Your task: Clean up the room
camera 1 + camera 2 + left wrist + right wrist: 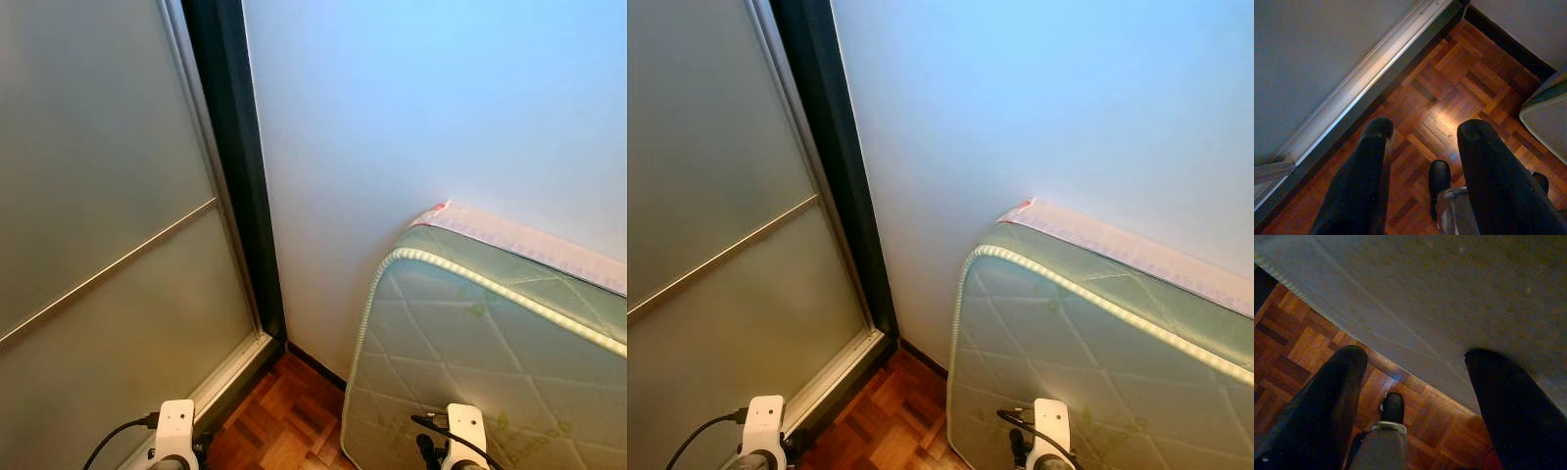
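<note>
Taking the upright mattress (490,372) as our landmark, we start farthest to its left, where a frosted sliding door (98,245) with a silver rail across it fills that side. Between the door and the mattress runs a dark door frame (240,176), then a pale wall (411,108), which the mattress leans against. The mattress is quilted pale green with a corded edge and a pink-white strip along its upper side, and it stands on its edge on the parquet floor (284,421).

Our left gripper (1422,142) hangs over the parquet well left of the mattress, beside the door's metal track (1366,78). Its two black fingers (1369,171) are spread wide with bare floor between them, grasping nothing; only a corner of the mattress shows beyond them.

Our right gripper (1413,372) hangs right in front of the mattress, whose quilted face rises just beyond the fingertips. These fingers (1334,396) are spread apart too and grasp nothing; we cannot tell whether either one touches the fabric. One of our black feet (1393,409) shows on the floor below.
</note>
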Available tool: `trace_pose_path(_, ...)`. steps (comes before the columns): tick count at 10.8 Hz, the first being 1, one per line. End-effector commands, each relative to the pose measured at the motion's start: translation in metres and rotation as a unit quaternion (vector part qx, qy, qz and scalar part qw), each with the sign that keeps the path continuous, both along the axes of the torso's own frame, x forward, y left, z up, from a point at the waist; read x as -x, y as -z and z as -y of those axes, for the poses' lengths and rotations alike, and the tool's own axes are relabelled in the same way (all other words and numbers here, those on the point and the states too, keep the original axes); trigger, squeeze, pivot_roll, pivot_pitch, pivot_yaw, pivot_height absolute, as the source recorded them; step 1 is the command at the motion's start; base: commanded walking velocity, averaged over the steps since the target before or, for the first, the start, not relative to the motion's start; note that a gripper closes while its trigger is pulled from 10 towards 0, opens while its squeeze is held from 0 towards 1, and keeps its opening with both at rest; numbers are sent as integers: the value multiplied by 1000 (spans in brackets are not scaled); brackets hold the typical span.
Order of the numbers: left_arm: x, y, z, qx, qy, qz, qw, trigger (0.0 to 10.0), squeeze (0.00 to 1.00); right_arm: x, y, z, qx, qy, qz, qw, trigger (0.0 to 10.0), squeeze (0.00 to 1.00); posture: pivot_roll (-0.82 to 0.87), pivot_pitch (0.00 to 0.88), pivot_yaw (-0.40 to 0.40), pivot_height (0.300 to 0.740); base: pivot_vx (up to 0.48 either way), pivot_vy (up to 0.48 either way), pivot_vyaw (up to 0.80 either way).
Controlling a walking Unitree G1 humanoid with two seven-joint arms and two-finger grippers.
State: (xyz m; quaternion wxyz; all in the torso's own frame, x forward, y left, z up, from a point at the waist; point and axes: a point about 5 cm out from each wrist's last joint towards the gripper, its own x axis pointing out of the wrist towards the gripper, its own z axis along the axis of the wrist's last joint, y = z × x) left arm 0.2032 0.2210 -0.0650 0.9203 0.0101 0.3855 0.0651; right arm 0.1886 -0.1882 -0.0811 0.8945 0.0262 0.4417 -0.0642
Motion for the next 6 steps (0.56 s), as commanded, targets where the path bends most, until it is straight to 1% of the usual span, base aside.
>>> trace_pose_path(1, 26, 16, -1, 13, 6, -78, 997, 10000, 0, -9, -4, -3, -81, -39, -2, 996, 10000, 0, 185, 0, -68, 740, 0, 0, 0)
trace_pose_path(2, 24, 14, -1, 8, 19, -77, 997, 10000, 0, -11, -6, -1, -78, -29, 2, 997, 10000, 0, 195, 0, -71, 740, 0, 0, 0)
trace_pose_path(3, 25, 15, 0, 11, 22, -76, 997, 10000, 0, -13, -7, 2, -79, -25, 8, 997, 10000, 0, 197, 2, -70, 740, 0, 0, 0)
trace_pose_path(4, 31, 18, -1, 12, 20, -85, 996, 10000, 0, -12, -7, 4, -81, -10, 8, 997, 10000, 0, 197, 10, -68, 740, 0, 0, 0)
trace_pose_path(6, 36, 19, -3, 9, 14, -90, 996, 10000, 0, -12, -6, 1, -85, -5, 8, 996, 10000, 0, 197, 23, -59, 740, 0, 0, 0)
